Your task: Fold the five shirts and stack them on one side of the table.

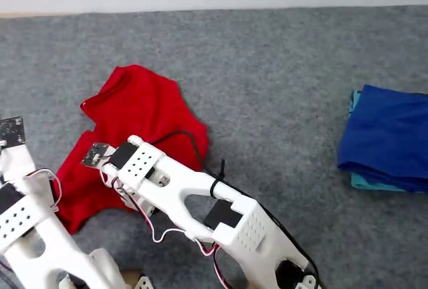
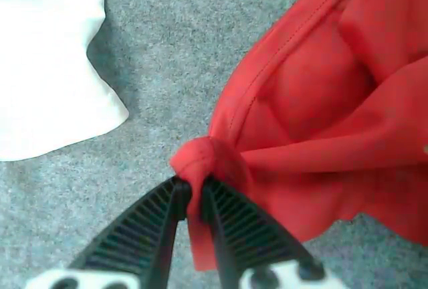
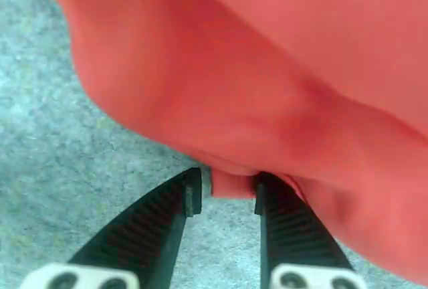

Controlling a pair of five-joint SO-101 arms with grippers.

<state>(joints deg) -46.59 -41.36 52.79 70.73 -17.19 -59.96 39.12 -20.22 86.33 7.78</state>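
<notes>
A crumpled red shirt point(image 1: 140, 118) lies on the grey table at the left. In the left wrist view my left gripper point(image 2: 190, 188) is shut on a bunched corner of the red shirt point(image 2: 321, 102), just above the table. In the right wrist view my right gripper point(image 3: 224, 188) is part open around a fold at the edge of the red shirt point(image 3: 267, 68), with fabric between its fingers. From above, both white arms come in from the near edge and meet the shirt's near side; their fingertips are hidden under the arms.
A folded blue shirt point(image 1: 388, 135) lies on a folded teal one point(image 1: 364, 182) at the right edge of the table. A white cloth point(image 2: 47, 68) lies on the table point(image 1: 267, 68) beside the left gripper.
</notes>
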